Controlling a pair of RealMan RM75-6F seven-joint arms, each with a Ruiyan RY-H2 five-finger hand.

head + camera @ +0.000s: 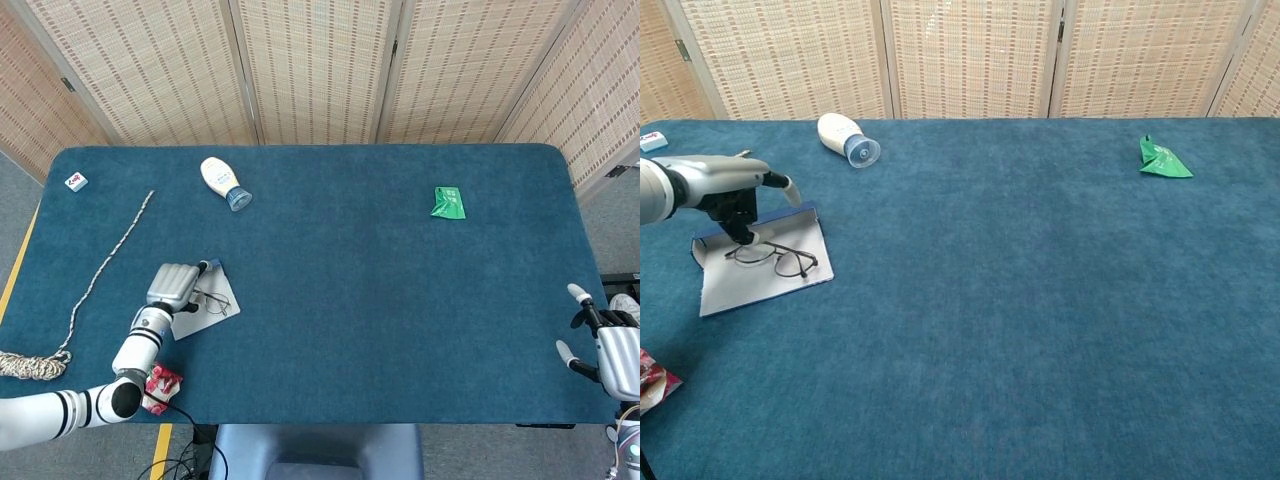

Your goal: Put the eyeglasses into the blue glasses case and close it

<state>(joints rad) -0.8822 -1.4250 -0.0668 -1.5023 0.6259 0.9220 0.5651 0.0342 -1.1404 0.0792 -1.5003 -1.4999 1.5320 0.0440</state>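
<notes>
Over on the near left part of the blue table (400,300), the blue glasses case (750,285) is lying flat and open, its pale lining facing up and a thin blue edge showing along its far side. The eyeglasses (772,257) are resting on that lining, toward the far half of the case, with the lenses lying flat and the thin dark frame plain against the grey. The left hand (725,182) is hovering over the far left corner of the case, its dark fingers (740,228) pointing down beside the left end of the eyeglasses; whether they are pinching the frame or only touching it, I cannot tell from where I am standing. The right hand (610,352) is sitting well apart at the near right corner of the table, its fingers spread and holding nothing. Farther back, a white bottle (223,182) is lying on its side with its clear cap toward the middle of the table, and a crumpled green packet (448,202) is lying toward the far right. A braided rope (90,285) is trailing along the left side, a small white tag (75,181) is sitting at the far left corner, and a red wrapper (163,388) is lying at the near edge by the left arm.
</notes>
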